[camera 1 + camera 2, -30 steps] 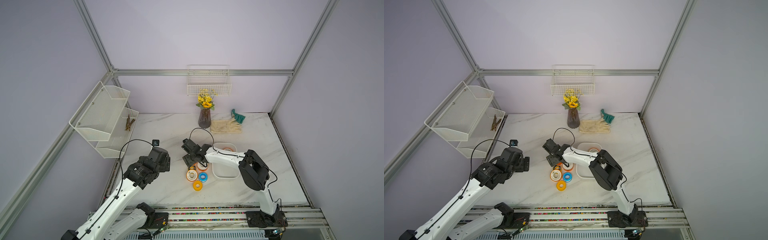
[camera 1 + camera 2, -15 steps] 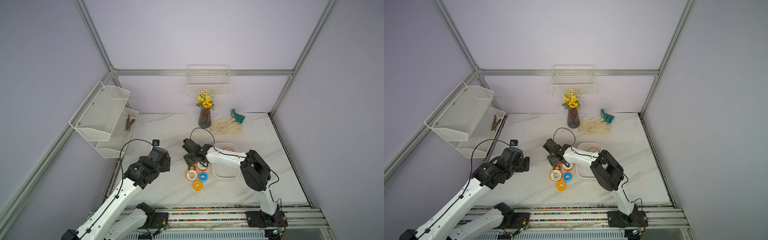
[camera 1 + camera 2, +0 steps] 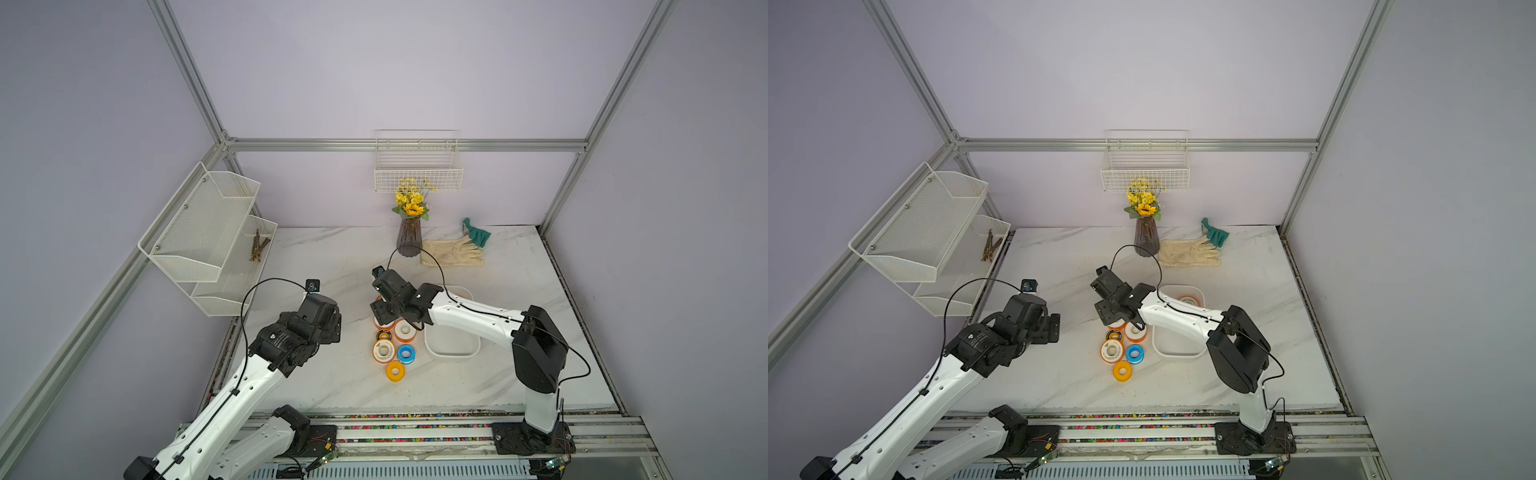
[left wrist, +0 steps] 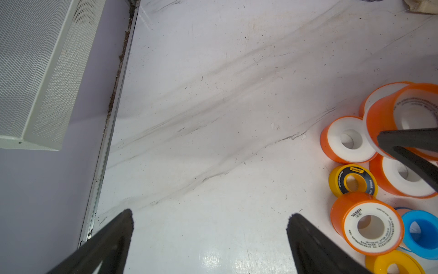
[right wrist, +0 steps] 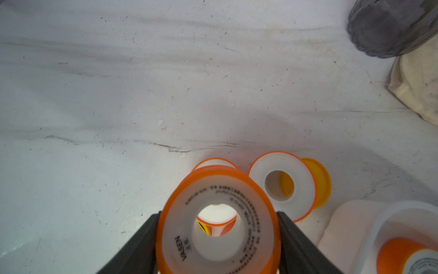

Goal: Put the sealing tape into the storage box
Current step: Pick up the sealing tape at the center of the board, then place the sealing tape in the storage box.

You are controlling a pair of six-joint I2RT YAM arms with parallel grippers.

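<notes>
White marble-patterned surface (image 3: 332,257) carries a shallow white plastic storage box (image 3: 452,343), rounded-rectangular, standing just beside a cluster of loose tape spools. Right arm's fingers (image 5: 139,246) are clamped on either side of an orange sealing-tape spool with a white printed face (image 5: 258,233), raised over the cluster and outside the box. Left arm's fingers (image 4: 109,244) stand wide apart, holding nothing, over bare surface beside the cluster. One orange spool (image 3: 1187,300) lies inside the box at the end nearer the back wall. Lying on the surface, close-packed: four orange-and-white spools (image 3: 384,350), a blue spool (image 3: 406,353), a yellow spool (image 3: 395,371) and a black-and-yellow spool (image 3: 384,334).
</notes>
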